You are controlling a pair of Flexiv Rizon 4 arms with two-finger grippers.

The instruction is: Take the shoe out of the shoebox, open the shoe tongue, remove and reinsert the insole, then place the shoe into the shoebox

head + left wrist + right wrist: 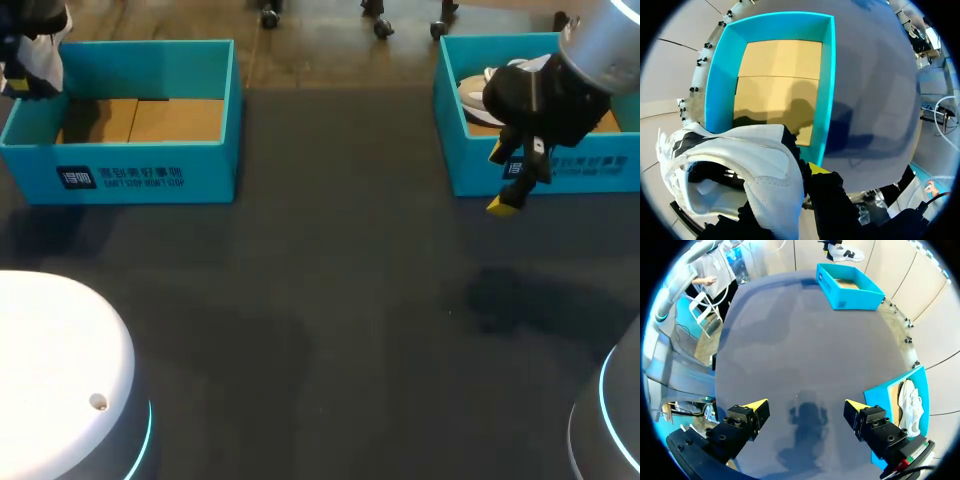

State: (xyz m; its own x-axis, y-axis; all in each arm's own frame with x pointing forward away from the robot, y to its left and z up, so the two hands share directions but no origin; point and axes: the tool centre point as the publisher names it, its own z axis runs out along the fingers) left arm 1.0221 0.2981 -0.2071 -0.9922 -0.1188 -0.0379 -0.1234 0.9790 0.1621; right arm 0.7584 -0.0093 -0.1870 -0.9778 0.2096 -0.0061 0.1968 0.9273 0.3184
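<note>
**Shoe lifted over left box, right arm idle by right box**

Status: the shoe [755, 165] is out of the box and off the table [330, 300]. It hangs in the left gripper [805, 177] at the upper left corner of the head view, above the left box [150, 175]. The grip is on the collar: one yellow tip shows against the outside of the heel edge, and the other is hidden, presumably inside the shoe. The right gripper [805, 407] is spread wide and holds nothing. It sits at upper right of the head view, over bare table just beside the right box [590, 165]. A second shoe [910, 407] lies in that box.

Risks:
- The pinch is on the padded collar only. The soft lining can compress, so the shoe may rotate or slip out during the carry.
- The shoe hangs low and toe-heavy, and the sole could clip the box wall on the way to the table.
- The right fingers are close to the right box's front wall. A careless sweep could push the light carton.

Materials:
- Shoe: white upper, smooth panels over mesh, black trim, with a dark opening that gapes.
- Boxes: teal card with thin straight walls and plain brown floors.
- Table: dark, matte, cloth-like, likely good friction for setting the shoe down.
</note>
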